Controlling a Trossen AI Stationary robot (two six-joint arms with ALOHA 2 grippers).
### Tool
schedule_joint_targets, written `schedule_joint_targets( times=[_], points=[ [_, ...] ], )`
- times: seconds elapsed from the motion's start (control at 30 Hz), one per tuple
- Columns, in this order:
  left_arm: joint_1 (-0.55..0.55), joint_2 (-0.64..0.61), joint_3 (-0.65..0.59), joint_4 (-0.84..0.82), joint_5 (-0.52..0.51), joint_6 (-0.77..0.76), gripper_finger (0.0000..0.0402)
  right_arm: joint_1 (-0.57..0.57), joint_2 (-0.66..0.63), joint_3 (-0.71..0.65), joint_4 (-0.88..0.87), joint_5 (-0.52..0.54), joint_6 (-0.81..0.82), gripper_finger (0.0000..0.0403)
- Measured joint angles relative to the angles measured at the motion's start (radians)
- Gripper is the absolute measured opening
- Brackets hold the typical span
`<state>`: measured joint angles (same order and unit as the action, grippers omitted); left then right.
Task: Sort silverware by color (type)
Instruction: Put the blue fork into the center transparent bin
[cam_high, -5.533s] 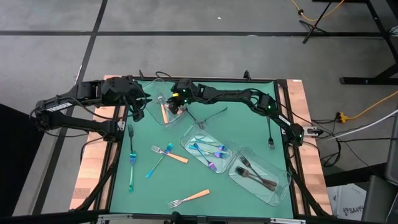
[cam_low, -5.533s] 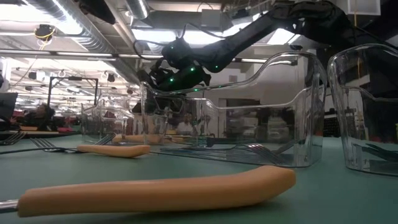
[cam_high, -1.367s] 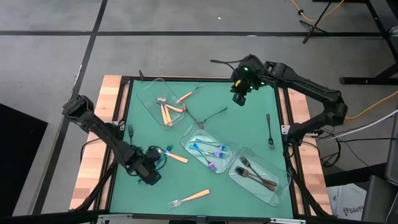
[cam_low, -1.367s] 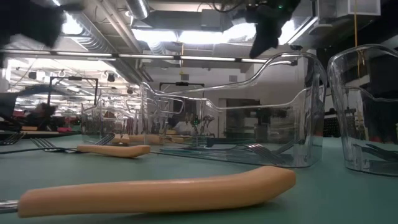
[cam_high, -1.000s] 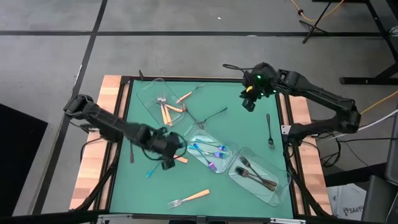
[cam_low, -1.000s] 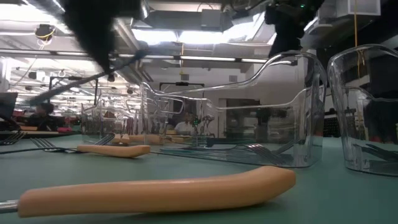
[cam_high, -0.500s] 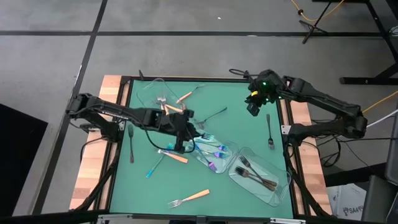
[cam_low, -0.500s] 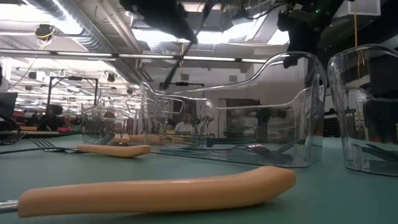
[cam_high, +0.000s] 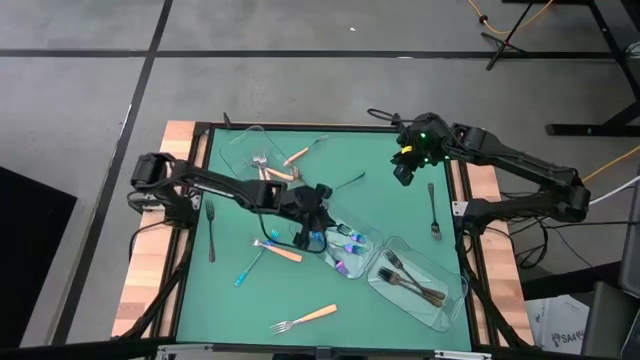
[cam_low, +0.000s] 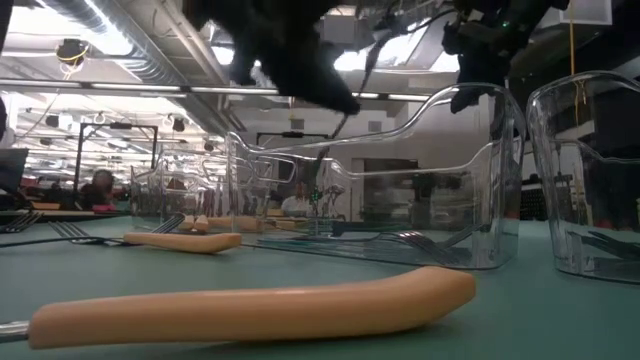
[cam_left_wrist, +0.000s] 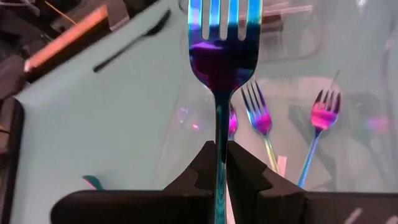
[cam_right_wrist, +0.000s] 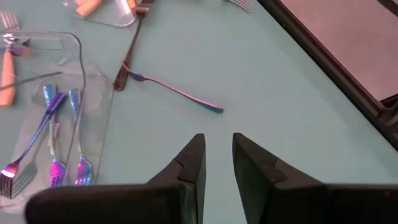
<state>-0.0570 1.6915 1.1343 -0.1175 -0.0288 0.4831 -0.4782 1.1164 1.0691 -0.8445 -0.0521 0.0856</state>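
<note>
An iridescent blue-purple fork (cam_left_wrist: 219, 56) stands clamped by its handle between the closed fingers of the left gripper (cam_left_wrist: 219, 163), tines pointing away from the wrist. In the high view the left gripper (cam_high: 312, 208) hangs over the far-left end of the middle clear tray (cam_high: 368, 232), the left arm reaching across the green mat (cam_high: 400, 210) from the table's left edge. Inside that tray lie more iridescent forks (cam_left_wrist: 261, 121), seen below the held one.

The far-left clear tray (cam_high: 238, 152) holds orange-handled utensils (cam_high: 268, 184); another orange-handled piece (cam_high: 296, 156) leans over its rim. The near-right clear tray (cam_high: 452, 296) holds dark metal forks (cam_high: 412, 282).

Loose pieces on the mat: an orange-handled fork (cam_high: 304, 318) near the front edge; another orange-handled fork (cam_high: 276, 250) beside the left gripper; a blue fork (cam_high: 244, 272) just left of it; a dark fork (cam_high: 210, 228) near the left edge; a dark fork (cam_high: 432, 206) near the right edge; and dark utensils (cam_high: 340, 184) at centre.

The right gripper (cam_high: 404, 170) hovers above the mat's far-right area, its fingers (cam_right_wrist: 190, 163) slightly parted and holding nothing. The right wrist view shows one iridescent utensil (cam_right_wrist: 177, 91) lying on the mat beside the middle tray.

In the low view, an orange handle (cam_low: 250, 302) fills the foreground.
</note>
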Motion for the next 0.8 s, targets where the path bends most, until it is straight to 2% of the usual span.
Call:
schedule_joint_targets(
  times=[0.4, 0.8],
  points=[
    [-0.002, 0.151, 0.0, 0.009, -0.001, -0.002, 0.0014, 0.0, 0.0, 0.0, 0.013, 0.0, 0.016, 0.0069],
    [-0.003, 0.166, 0.001, 0.022, 0.002, -0.006, 0.0014, 0.0, 0.0, 0.0, 0.013, 0.0, 0.017, 0.0069]
  ],
)
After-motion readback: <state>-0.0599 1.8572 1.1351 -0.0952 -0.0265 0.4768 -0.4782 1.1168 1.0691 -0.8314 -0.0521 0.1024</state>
